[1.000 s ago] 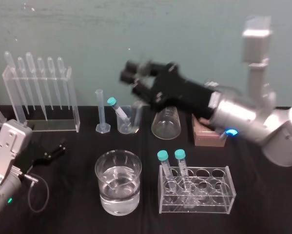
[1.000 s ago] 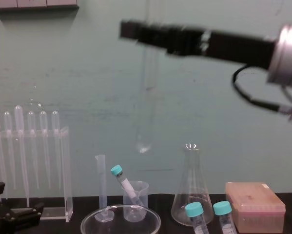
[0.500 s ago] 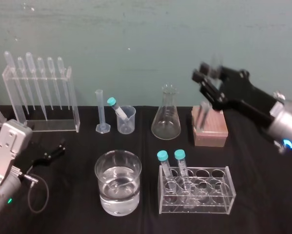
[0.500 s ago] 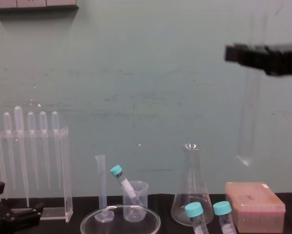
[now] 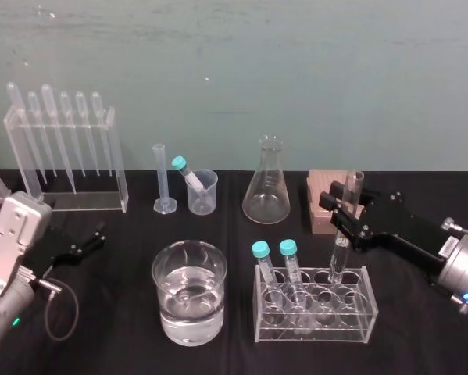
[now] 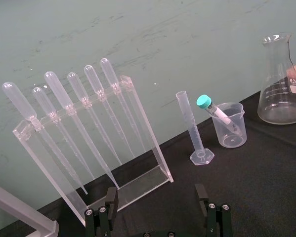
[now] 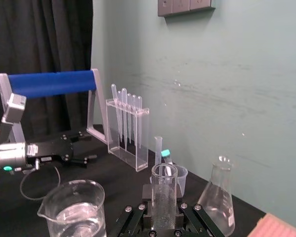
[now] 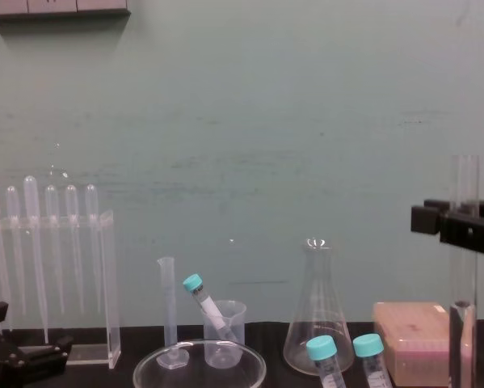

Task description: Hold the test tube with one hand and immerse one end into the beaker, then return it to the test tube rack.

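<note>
Right black two-fingered gripper [image 5: 343, 212] pinching tall clear glass test tube [image 5: 339, 254] upright, head view placing its foot inside near clear acrylic rack [image 5: 364, 301], chest view before salmon-pink block [image 8: 415, 335].

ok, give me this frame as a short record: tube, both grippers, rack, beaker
test tube: tall clear glass test tube, open rim, near upright, lower end at a hole of the rack; seated or not, cannot tell
right gripper: right gripper, black fingers shut on the tube's upper half, above the rack
rack: clear acrylic test tube rack, two teal-capped tubes in its left holes
beaker: small clear plastic beaker at the back, a teal-capped tube leaning in it, apart from the gripper
left gripper: left gripper, fingers open, parked at the table's left
</note>
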